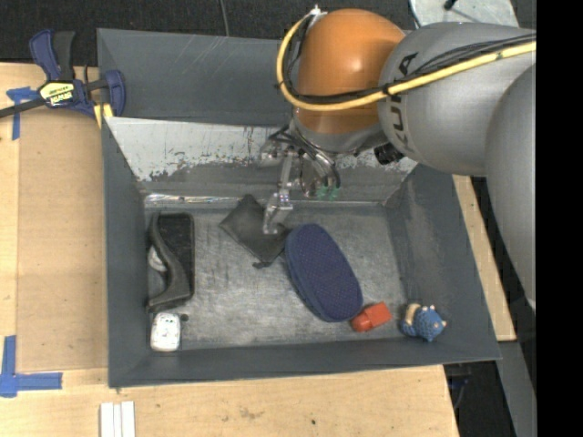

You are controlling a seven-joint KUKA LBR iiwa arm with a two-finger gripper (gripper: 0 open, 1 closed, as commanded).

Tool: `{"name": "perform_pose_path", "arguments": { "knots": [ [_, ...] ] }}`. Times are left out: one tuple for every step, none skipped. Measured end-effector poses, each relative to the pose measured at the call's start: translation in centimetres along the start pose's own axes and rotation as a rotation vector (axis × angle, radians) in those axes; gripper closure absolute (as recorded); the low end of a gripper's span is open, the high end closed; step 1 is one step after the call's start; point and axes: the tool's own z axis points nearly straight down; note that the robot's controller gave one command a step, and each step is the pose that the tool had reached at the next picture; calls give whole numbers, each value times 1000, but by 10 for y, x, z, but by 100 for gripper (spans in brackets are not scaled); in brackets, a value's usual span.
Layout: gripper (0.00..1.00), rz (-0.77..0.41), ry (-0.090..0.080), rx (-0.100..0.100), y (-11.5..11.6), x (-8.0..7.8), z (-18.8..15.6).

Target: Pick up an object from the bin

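My gripper [277, 204] hangs below the orange cover near the bin's back wall, a little right of the middle. Its lower end sits at the upper right edge of a dark grey, flat, crumpled piece [248, 230] lying on the bin floor. I cannot tell whether it touches or grips that piece. Just right of and below the gripper lies a dark blue oval pouch-like thing [322, 272], tilted diagonally.
A black, strap-like case [172, 259] lies along the left wall with a small white thing [165, 331] below it. A small red thing [371, 318] and a blue-and-yellow toy figure [424, 322] sit at the front right. The arm covers the back right corner.
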Motion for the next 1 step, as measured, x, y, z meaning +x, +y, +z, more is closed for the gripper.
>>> {"name": "perform_pose_path", "arguments": {
  "knots": [
    [0,161,-1,-1,-20,5,91]
  ]
}}
